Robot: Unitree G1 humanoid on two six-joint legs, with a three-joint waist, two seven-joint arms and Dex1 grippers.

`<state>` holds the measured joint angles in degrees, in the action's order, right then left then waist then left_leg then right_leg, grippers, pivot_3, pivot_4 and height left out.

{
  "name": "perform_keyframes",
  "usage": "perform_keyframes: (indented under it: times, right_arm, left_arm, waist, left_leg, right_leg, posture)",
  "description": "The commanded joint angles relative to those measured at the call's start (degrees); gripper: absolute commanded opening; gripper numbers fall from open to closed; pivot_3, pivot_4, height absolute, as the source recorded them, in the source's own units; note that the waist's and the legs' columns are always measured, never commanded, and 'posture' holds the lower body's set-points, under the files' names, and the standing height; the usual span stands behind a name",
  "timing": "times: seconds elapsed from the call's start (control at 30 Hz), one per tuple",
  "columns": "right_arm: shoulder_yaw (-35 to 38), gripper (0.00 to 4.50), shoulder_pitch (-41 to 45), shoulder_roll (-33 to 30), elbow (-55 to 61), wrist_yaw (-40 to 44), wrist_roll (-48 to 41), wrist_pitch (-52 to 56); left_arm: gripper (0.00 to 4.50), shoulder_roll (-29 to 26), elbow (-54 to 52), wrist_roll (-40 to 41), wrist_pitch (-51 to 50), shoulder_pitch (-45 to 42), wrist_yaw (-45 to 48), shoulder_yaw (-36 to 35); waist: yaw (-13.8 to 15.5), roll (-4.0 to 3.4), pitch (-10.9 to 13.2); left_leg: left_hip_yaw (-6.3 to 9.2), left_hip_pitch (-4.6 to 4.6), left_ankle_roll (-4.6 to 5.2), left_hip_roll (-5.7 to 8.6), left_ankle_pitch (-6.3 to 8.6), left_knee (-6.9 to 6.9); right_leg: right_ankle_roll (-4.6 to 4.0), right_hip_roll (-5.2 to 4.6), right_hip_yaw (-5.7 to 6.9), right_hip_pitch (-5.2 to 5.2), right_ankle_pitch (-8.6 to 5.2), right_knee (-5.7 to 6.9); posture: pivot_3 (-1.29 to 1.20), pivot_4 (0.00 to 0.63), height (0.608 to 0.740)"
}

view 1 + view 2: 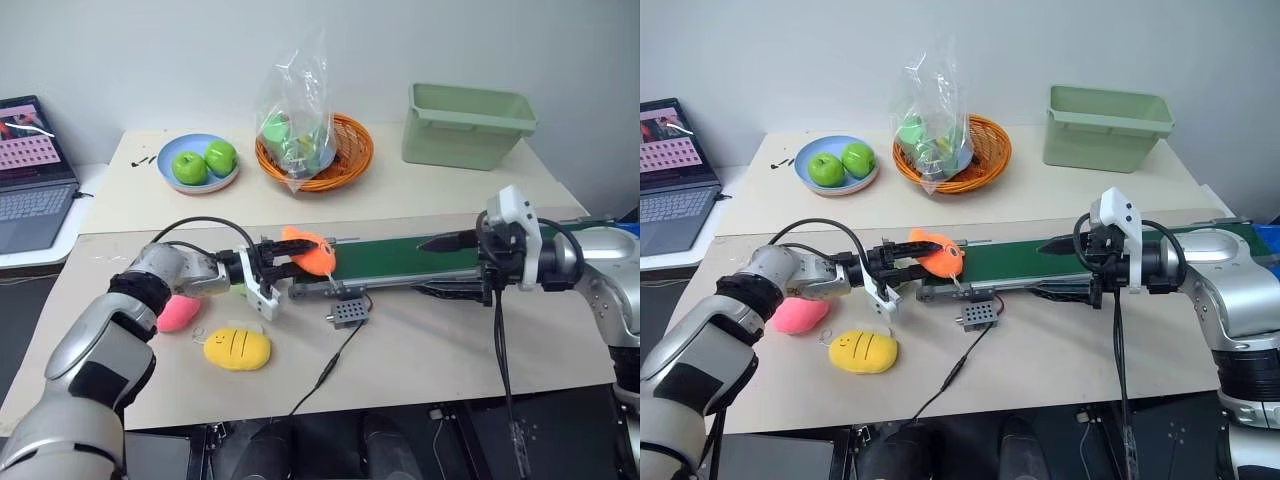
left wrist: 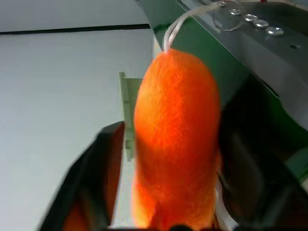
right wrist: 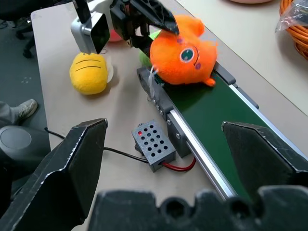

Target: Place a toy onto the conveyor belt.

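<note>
The orange toy (image 3: 182, 57) lies on the left end of the conveyor belt (image 1: 400, 257), resting on the dark green surface with its eye turned toward the right gripper's camera and a white loop of cord at its end. The left gripper (image 1: 272, 262) reaches in level from the left, pointing right along the belt, and its black fingers (image 3: 150, 10) stand apart on either side of the toy; in the left wrist view a gap shows between the toy and the finger on each side, so the claw is open around it rather than clamped. The left forearm lies low over the near-left part of the table (image 1: 430, 345), elbow bent, with a black cable looping over the wrist.

The right gripper (image 1: 452, 241) hovers over the middle of the belt, pointing left and slightly down, well apart from the toy. Its fingers are spread wide and empty, as the right wrist view shows.

Just in front of the belt's left end sits a small grey box (image 1: 347, 313) with a grid of holes and a wire trailing toward the near edge. Near the left arm lie a pink plush (image 1: 178, 313) and a yellow striped plush (image 1: 237, 349). On the far side stand a blue plate of green apples (image 1: 197, 162), a wicker basket (image 1: 345, 150) holding a clear bag, and a pale green bin (image 1: 466, 125). A laptop (image 1: 30, 175) sits at the far left.
</note>
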<state>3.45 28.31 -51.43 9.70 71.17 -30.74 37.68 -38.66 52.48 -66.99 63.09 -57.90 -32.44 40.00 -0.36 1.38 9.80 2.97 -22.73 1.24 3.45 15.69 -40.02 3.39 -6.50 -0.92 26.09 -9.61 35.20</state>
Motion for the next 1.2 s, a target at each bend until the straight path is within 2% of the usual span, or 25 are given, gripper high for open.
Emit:
perform_keyframes:
  times: [0.03,0.53,0.77,0.93,1.2]
  right_arm:
    - [1.1,4.50,1.5,-0.4,0.6,0.1,-0.9,-1.0]
    - [-2.3,4.50,4.6,1.2,-2.6,1.0,0.7,-3.6]
    - [-2.5,4.50,5.0,1.4,-3.1,1.0,1.3,-4.3]
    - [-2.0,4.50,5.0,1.0,-3.1,0.5,1.8,-4.6]
    - [2.9,4.50,-0.7,-1.5,2.6,-2.6,0.1,-2.2]
  left_arm:
    - [4.49,-2.2,-2.3,3.4,1.6,-1.3,1.3,-2.2]
    - [4.49,-7.2,-8.2,12.0,0.8,3.1,10.1,-8.1]
    - [4.49,-6.6,-8.3,15.1,1.0,4.4,14.1,-9.8]
    - [4.49,-4.9,-7.1,23.1,2.5,4.5,20.1,-11.5]
    - [4.49,3.0,-9.2,44.0,5.2,3.6,37.2,-11.0]
  waist:
    - [-0.1,0.00,0.0]
    - [-0.3,0.00,0.0]
    - [-0.3,0.00,0.0]
    - [-0.3,-0.01,0.0]
    - [0.1,-0.01,0.0]
  left_leg:
    - [0.00,0.00,0.00,0.00,0.00,0.00]
    - [0.02,-0.01,0.01,0.00,0.01,-0.06]
    - [0.03,-0.01,0.01,0.01,0.01,-0.09]
    - [0.06,-0.02,0.03,0.01,0.01,-0.13]
    - [0.15,-0.08,0.07,0.03,0.04,-0.27]
  right_leg:
    - [0.00,0.00,0.00,0.00,0.00,0.00]
    - [0.01,0.01,-0.01,0.01,0.01,0.02]
    - [0.02,0.01,-0.01,0.01,0.01,0.03]
    - [0.02,0.00,-0.02,0.01,0.01,0.04]
    - [0.02,-0.03,-0.04,0.01,0.02,0.05]
  posture:
    - [0.00,0.150,0.740]
    - [0.00,0.150,0.740]
    - [0.00,0.150,0.740]
    - [0.00,0.150,0.740]
    - [0.00,0.150,0.740]
